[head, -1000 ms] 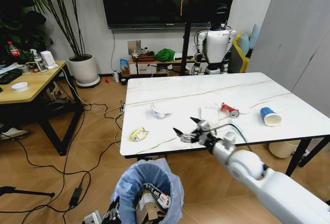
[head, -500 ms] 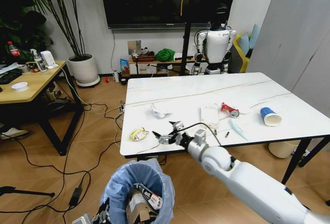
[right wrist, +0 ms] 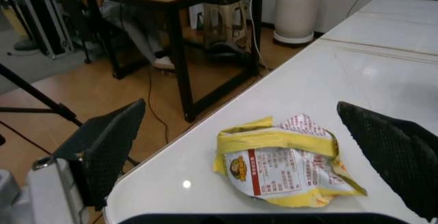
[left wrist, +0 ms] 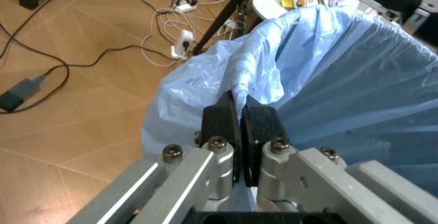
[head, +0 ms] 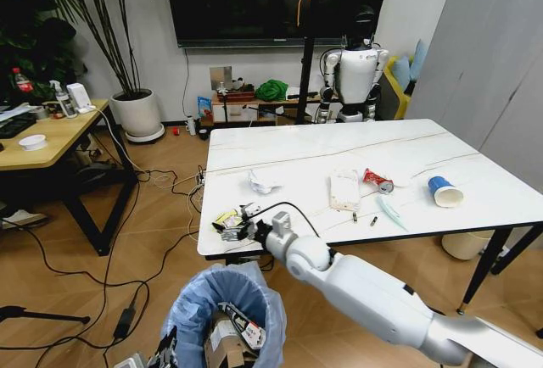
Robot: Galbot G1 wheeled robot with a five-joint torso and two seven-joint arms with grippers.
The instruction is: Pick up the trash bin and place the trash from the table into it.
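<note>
One second has carried the right arm leftward along the near edge of the table point(head: 441, 152), from about mid-edge to the near-left corner, where the right gripper point(head: 231, 226) now sits at the yellow wrapper point(head: 224, 216); the rest of the litter lies as it did. That arm reaches low and nearly level across the front of the table, its fingers point(right wrist: 104, 149) spread wide with the wrapper between them, untouched. Below, the trash bin point(head: 222, 309) has shifted left from where it hung; the left gripper point(left wrist: 239, 126) has its jaws pinched tight on the rim of the light blue bag. Red and dark print covers the wrapper's white panel, too small to read, beside a round orange emblem.
</note>
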